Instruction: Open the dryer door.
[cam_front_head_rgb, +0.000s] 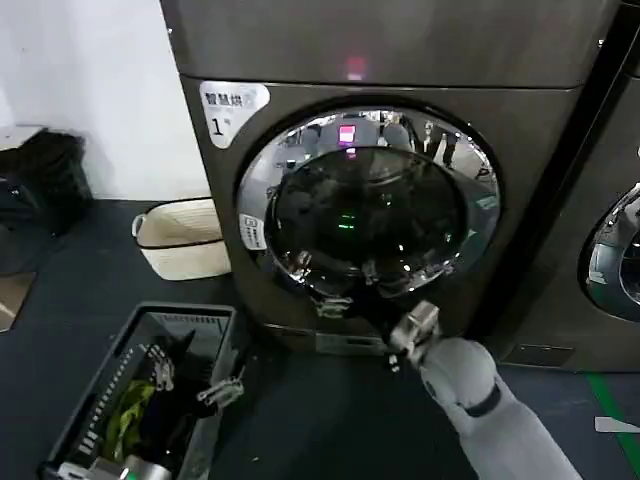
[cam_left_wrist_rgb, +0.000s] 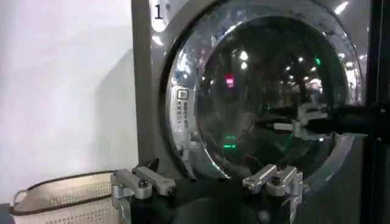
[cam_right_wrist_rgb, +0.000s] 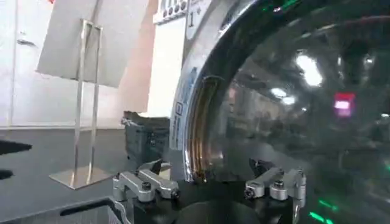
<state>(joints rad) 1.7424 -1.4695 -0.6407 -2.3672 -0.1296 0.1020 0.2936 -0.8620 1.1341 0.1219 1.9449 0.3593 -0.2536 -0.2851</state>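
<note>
Hovering released, the right claw (cam_front_head_rgb: 405, 335) nears the dryer door (cam_front_head_rgb: 368, 205)'s lower rim; left claw (cam_left_wrist_rgb: 207, 182) released.

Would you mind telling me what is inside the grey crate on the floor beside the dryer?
The grey crate holds yellow-green cloth and dark items, with the left gripper hanging over them. Anything beneath them is covered.

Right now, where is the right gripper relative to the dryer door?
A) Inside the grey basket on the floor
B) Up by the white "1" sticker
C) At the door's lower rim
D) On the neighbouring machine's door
C: in the head view the right gripper sits at the bottom edge of the dryer door, against its chrome rim, well below the sticker.
</note>
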